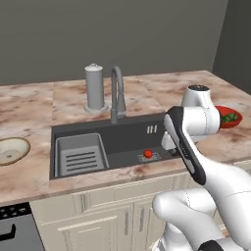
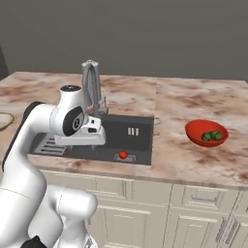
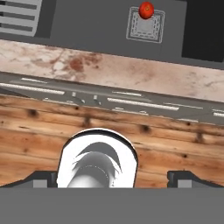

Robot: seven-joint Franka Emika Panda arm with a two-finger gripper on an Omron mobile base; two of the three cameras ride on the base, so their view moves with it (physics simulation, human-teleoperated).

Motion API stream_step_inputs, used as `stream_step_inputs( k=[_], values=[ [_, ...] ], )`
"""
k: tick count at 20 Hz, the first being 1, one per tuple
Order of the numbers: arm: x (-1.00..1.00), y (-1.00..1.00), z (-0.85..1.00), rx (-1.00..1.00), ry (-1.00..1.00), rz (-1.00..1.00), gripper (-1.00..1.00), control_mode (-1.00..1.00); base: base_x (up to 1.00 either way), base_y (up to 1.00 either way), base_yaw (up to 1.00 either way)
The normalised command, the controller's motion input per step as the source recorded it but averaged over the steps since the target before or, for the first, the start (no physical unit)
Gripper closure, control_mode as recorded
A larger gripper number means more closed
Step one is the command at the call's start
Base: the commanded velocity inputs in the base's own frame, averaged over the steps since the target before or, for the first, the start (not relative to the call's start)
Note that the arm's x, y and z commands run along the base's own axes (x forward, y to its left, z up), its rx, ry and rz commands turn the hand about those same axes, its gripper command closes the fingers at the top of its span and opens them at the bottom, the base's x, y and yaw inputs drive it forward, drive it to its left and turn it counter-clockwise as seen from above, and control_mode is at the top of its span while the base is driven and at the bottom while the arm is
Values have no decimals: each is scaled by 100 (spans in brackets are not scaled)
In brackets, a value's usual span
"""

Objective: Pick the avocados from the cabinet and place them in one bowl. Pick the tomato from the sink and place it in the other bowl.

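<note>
While the small bright red tomato [image 1: 147, 154] sits on the square drain at the bottom of the dark grey recessed sink [image 1: 127, 139], the two-finger gripper [image 3: 113, 176] hangs above the counter's front edge with its jaws spread wide and nothing between them. Two dark green glossy avocados [image 2: 211, 136] lie together in the shallow bright red bowl [image 2: 196, 131] on the marbled counter [image 2: 193, 104]. The pale cream bowl with a tan rim [image 1: 12, 150] sits left of the sink.
</note>
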Motion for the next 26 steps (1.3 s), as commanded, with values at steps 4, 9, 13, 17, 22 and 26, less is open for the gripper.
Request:
stream_step_inputs(
  k=[4, 9, 13, 17, 22, 26],
  values=[
    [0, 0, 0, 0, 0, 0, -100, 100, 90, -39, 1],
    [0, 0, 0, 0, 0, 0, -100, 100, 88, -2, 0],
    [0, 0, 0, 0, 0, 0, -100, 100, 67, 0, 0],
    [0, 0, 0, 0, 0, 0, -100, 100, 0, 0, 0],
    [0, 0, 0, 0, 0, 0, -100, 100, 0, 0, 0],
    [0, 0, 0, 0, 0, 0, -100, -100, 0, 0, 0]
  ],
)
